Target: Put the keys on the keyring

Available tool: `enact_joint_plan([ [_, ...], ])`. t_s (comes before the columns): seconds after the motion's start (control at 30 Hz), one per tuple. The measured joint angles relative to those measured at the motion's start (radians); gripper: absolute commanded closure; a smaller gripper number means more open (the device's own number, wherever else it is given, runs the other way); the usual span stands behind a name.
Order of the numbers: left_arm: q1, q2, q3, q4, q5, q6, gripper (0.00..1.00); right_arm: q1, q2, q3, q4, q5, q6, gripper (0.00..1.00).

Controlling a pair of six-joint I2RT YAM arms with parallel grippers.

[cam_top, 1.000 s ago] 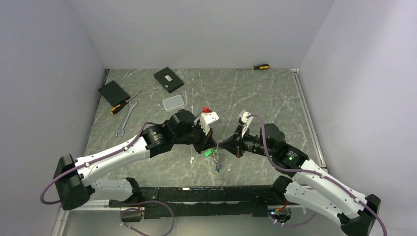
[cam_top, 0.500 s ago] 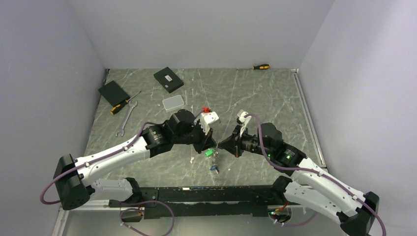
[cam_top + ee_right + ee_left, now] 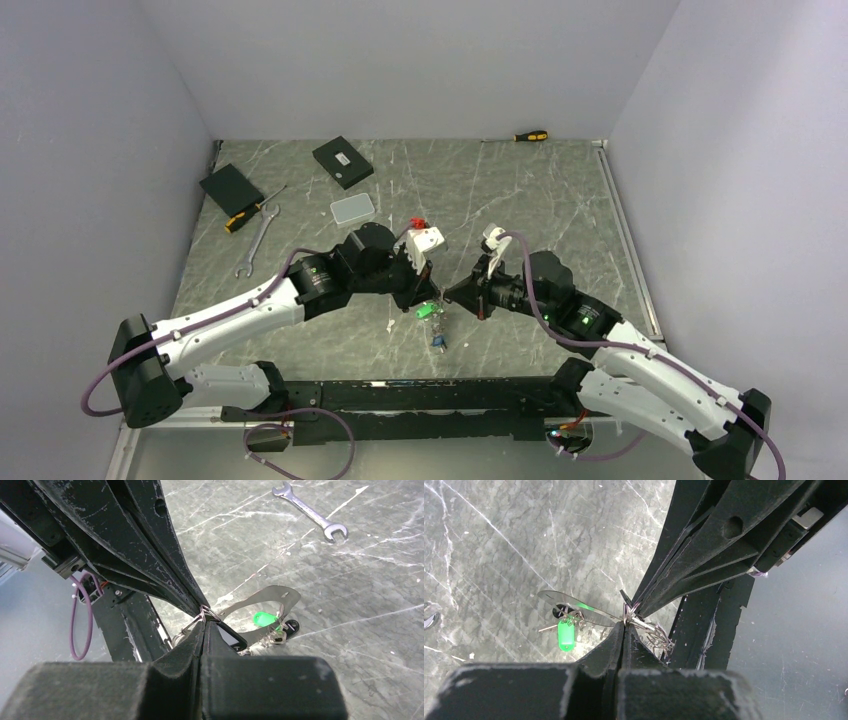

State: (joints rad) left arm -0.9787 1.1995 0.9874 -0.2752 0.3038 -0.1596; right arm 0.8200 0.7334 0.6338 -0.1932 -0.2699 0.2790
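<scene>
Wire keyring [image 3: 629, 614], keys [image 3: 566, 634] dangling, is pinched by left gripper [image 3: 624, 628] and right gripper [image 3: 205, 625].

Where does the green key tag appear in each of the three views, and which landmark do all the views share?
Top external: green tag low centre, beside the tips of the left gripper and right gripper.
Left wrist: the tag is left of centre, hanging under the keyring.
Right wrist: the tag is right of centre, under the same loop.
Shared landmark: the spot where both grippers meet tip to tip.
</scene>
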Motion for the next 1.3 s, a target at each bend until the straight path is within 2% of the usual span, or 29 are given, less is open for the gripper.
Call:
enact_joint_plan([
  [0.73, 0.0, -0.018, -0.008, 0.001, -0.006, -0.003, 1.0, 0.002, -0.026, -0.028, 0.011, 0.026, 0.002, 1.0],
  [1.3, -0.001, -0.106, -0.045, 0.047, -0.015, -0.01, 1.0, 0.003, -0.045, -0.047, 0.066, 0.0, 0.051, 0.99],
])
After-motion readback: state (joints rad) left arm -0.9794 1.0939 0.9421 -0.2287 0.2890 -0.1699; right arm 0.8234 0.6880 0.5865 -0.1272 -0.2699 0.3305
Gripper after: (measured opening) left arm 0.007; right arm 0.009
